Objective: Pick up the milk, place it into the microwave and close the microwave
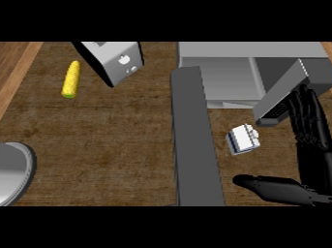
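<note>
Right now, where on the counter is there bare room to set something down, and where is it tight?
The widest bare patch lies on the counter between the corn, the open microwave door and the pan at the left edge. Right of the door it is crowded: the milk lies there with the right hand open beside it, and the microwave just beyond.

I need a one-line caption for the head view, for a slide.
Open right hand beside the milk carton lying before the microwave, its door open; corn cob at far left.
</note>
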`<action>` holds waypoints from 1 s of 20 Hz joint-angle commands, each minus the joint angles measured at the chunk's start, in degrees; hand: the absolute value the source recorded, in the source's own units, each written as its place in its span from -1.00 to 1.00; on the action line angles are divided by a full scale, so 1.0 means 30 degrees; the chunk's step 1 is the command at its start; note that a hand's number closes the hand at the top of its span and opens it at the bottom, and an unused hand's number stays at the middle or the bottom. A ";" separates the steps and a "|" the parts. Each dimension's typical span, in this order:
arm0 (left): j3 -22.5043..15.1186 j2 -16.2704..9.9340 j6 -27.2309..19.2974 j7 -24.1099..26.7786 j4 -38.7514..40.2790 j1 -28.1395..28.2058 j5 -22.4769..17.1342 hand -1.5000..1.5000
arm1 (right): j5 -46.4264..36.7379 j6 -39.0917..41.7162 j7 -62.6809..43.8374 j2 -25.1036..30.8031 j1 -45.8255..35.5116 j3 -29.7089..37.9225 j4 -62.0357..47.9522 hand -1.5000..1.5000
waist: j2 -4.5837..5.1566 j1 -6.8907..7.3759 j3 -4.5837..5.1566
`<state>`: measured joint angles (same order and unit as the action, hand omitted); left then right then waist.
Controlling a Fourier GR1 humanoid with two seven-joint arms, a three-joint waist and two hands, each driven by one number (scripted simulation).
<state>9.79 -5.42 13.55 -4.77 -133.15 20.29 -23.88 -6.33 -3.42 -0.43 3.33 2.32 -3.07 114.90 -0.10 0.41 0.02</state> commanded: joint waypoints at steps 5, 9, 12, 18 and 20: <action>0.2544 -0.0303 0.1585 -0.0056 -0.1119 0.1804 -0.2710 -1.00 | -0.0957 -0.0939 0.2844 -0.0732 0.1308 0.0304 -0.3386 -1.00 | 0.0011 0.0016 -0.0012; 0.2967 -0.0335 0.2093 -0.0253 -0.1168 0.1962 -0.2934 -1.00 | -0.0899 -0.1357 0.3699 -0.0574 0.0331 0.1534 -0.6077 -1.00 | 0.0029 0.0029 -0.0016; 0.2735 0.0101 0.2361 -0.0185 -0.1412 0.2375 -0.3007 -1.00 | -0.0926 -0.1920 0.5695 -0.0649 0.0392 0.2438 -0.8758 -1.00 | 0.0040 0.0073 -0.0026; 0.3371 0.0981 0.4290 0.0867 -0.1618 0.4730 -0.3176 -1.00 | -0.0405 -0.1734 0.6991 -0.0038 -0.1654 0.3811 -1.3336 -1.00 | 0.0024 0.0231 -0.0018; 0.4318 -0.0143 0.3894 0.0049 -0.1739 0.3825 -0.4473 -1.00 | -0.0565 -0.1812 0.8179 0.0069 -0.1197 0.3936 -1.4128 -1.00 | 0.0028 0.0124 -0.0021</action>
<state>20.06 -4.65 24.19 -3.55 -133.96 31.39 -30.37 -8.27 -8.59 20.20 2.62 0.07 6.66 79.25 -0.02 0.97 -0.06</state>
